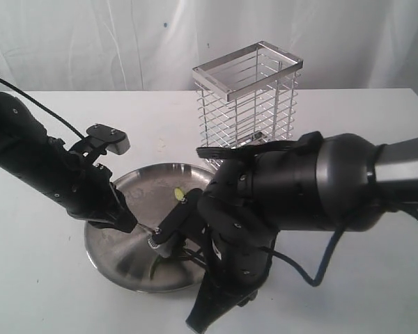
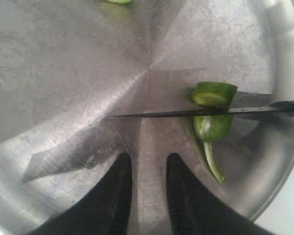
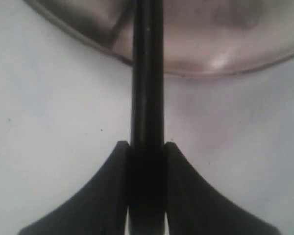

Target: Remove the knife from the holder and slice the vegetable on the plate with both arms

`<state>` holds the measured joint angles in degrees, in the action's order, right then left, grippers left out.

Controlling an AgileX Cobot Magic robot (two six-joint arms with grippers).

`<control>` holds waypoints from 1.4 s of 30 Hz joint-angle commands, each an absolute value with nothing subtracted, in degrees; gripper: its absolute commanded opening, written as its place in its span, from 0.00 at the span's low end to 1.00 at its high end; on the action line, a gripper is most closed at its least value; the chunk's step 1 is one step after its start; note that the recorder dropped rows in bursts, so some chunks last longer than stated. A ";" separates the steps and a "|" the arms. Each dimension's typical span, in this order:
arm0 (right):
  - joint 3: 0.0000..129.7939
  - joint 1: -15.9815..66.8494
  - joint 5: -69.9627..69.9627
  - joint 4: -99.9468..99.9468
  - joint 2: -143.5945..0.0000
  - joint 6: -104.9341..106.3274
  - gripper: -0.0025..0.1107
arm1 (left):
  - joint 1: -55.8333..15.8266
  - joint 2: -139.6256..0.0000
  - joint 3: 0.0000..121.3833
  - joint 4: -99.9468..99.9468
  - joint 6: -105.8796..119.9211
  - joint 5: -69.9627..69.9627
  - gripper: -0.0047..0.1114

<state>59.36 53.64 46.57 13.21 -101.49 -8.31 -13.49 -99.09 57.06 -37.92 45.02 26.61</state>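
The knife [image 2: 186, 112] lies edge-down across the green chilli on the plate [image 2: 63, 73]. One cut piece [image 2: 213, 94] sits on one side of the blade, and the stem piece [image 2: 211, 128] on the other. My right gripper [image 3: 147, 147] is shut on the black knife handle [image 3: 147, 88], just outside the plate rim [image 3: 220, 71]. My left gripper [image 2: 148, 161] is open, low over the bare plate beside the stem piece, touching nothing. In the exterior view the left gripper [image 1: 132, 224] is over the plate [image 1: 118, 257]. The bulky right arm [image 1: 299, 184] hides the knife there.
The chrome wire holder [image 1: 247, 101] stands behind the plate, on the white table [image 1: 42, 292]. A small loose green piece [image 1: 177, 193] lies at the plate's far side, also visible as a cut piece [image 2: 118, 1] at the left wrist view's edge.
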 commanded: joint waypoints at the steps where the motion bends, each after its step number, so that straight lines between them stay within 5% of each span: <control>1: 62.91 53.60 46.23 13.81 -103.97 -6.23 0.02 | -13.78 -98.70 56.66 -38.85 44.73 27.40 0.30; 13: 68.10 53.60 49.42 15.31 -110.33 -5.10 0.02 | -13.78 -98.70 56.66 -39.35 44.60 27.29 0.30; 42: 62.55 53.70 54.75 13.28 -97.26 -8.14 0.02 | -13.78 -98.70 56.66 -39.54 44.60 27.86 0.30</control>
<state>65.12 53.64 55.18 14.48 -98.30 -7.91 -13.49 -99.09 57.06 -38.66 45.02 26.52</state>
